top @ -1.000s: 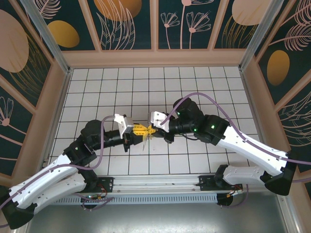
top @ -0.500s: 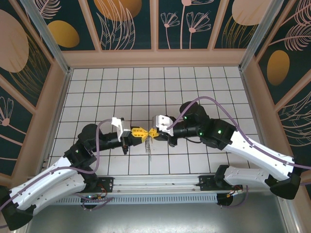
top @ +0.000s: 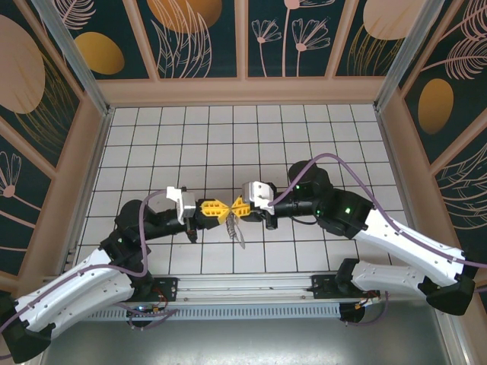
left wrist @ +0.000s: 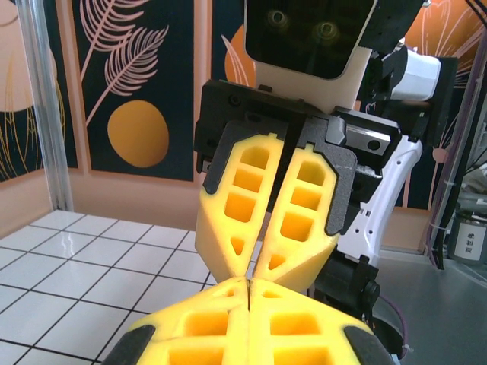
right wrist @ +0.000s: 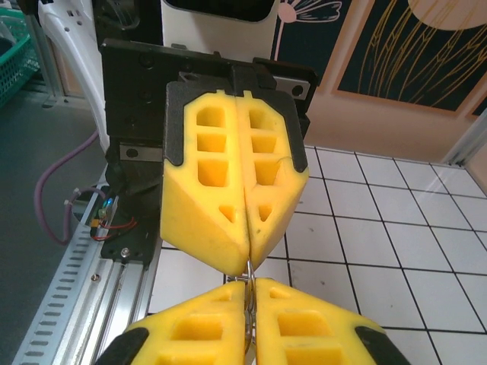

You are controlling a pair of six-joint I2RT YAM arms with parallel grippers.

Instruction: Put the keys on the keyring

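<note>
Left gripper (top: 223,207): jaws pressed tight together, tip right at the keyring (right wrist: 249,275).
Right gripper (top: 235,206): narrow, pinching the keyring's wire.
Key (top: 237,230): dangling below where both grippers meet, over the table (top: 304,137).

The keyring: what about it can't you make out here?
- Right wrist view: a thin sliver of keyring shows; the closed yellow pads hide the rest.
- Top view: the key dangling under the jaws is too small to count or tell if threaded.
- Left wrist view: pads cover the meeting point.
</note>
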